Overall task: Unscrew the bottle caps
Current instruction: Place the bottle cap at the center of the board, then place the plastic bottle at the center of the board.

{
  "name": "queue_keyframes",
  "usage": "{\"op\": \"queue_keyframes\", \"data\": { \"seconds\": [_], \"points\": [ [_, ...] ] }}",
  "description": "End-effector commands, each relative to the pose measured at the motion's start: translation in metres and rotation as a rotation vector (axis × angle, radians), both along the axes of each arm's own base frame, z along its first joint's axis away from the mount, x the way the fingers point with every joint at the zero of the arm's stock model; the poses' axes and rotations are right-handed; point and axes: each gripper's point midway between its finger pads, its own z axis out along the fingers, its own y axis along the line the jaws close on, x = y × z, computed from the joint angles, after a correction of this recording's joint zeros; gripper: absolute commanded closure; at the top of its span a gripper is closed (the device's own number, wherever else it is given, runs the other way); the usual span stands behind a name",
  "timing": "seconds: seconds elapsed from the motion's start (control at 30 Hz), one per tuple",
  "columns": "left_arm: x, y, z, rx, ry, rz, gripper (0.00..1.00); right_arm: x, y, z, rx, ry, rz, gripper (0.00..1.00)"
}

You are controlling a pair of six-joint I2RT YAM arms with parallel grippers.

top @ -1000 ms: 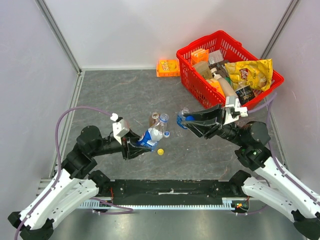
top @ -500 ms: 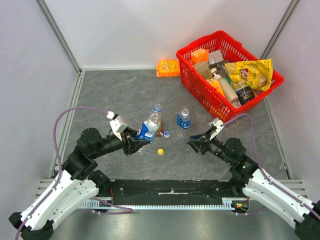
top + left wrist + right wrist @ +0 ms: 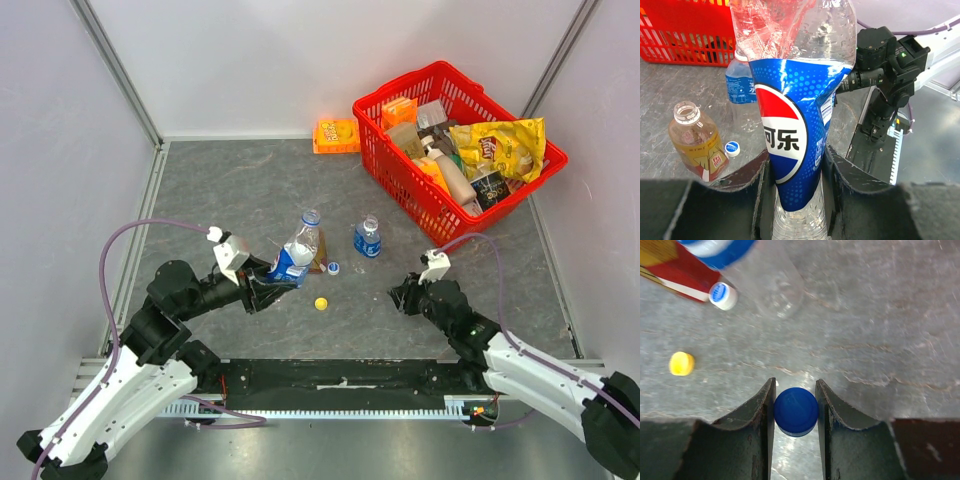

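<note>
My left gripper is shut on the lower body of a clear bottle with a blue label and holds it tilted; in the left wrist view the bottle fills the gap between the fingers. An amber bottle stands open beside it, partly hidden in the top view. A small clear bottle stands to the right. My right gripper is low over the table, shut on a blue cap. A whitish-blue cap and a yellow cap lie on the table.
A red basket full of snack packs stands at the back right. An orange box lies by the back wall. White walls close the table at the left, back and right.
My right arm has pulled back from the small bottle toward the near edge and lowered to the table, with the blue cap in it. My left gripper has shifted the bottle slightly left.
</note>
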Motion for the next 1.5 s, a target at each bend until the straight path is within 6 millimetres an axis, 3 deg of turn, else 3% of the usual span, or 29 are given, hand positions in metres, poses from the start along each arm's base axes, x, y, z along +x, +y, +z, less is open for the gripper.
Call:
{"op": "queue_keyframes", "data": {
  "seconds": [0.0,0.27,0.4,0.57,0.77,1.0,1.2,1.37,1.47],
  "points": [
    [-0.001,0.0,0.013,-0.004,-0.068,-0.015,0.98,0.013,-0.007,0.003,-0.03,0.003,-0.073,0.56],
    [-0.001,0.0,0.009,0.013,-0.059,-0.018,0.98,0.015,-0.003,0.009,-0.025,-0.018,-0.056,0.23],
    [0.0,0.0,0.007,0.018,-0.06,-0.014,0.98,0.015,-0.003,0.019,-0.034,-0.042,-0.043,0.15],
    [0.002,0.0,0.003,0.032,-0.048,-0.01,0.98,0.012,0.003,0.051,-0.029,-0.095,0.017,0.09],
    [0.002,0.0,-0.001,0.045,-0.043,-0.009,0.98,0.005,0.013,0.114,-0.003,-0.188,0.12,0.04],
    [-0.001,-0.001,-0.002,0.046,-0.045,-0.026,0.98,-0.007,0.03,0.217,0.085,-0.346,0.247,0.02],
    [-0.021,-0.01,0.001,0.019,-0.059,-0.163,0.98,-0.022,0.057,0.302,0.207,-0.472,0.408,0.02],
    [-0.027,-0.013,0.002,0.009,-0.063,-0.204,0.98,-0.034,0.084,0.351,0.389,-0.517,0.535,0.02],
    [-0.029,-0.013,0.002,0.01,-0.066,-0.216,0.98,-0.038,0.098,0.369,0.499,-0.527,0.597,0.03]
  ]
}}
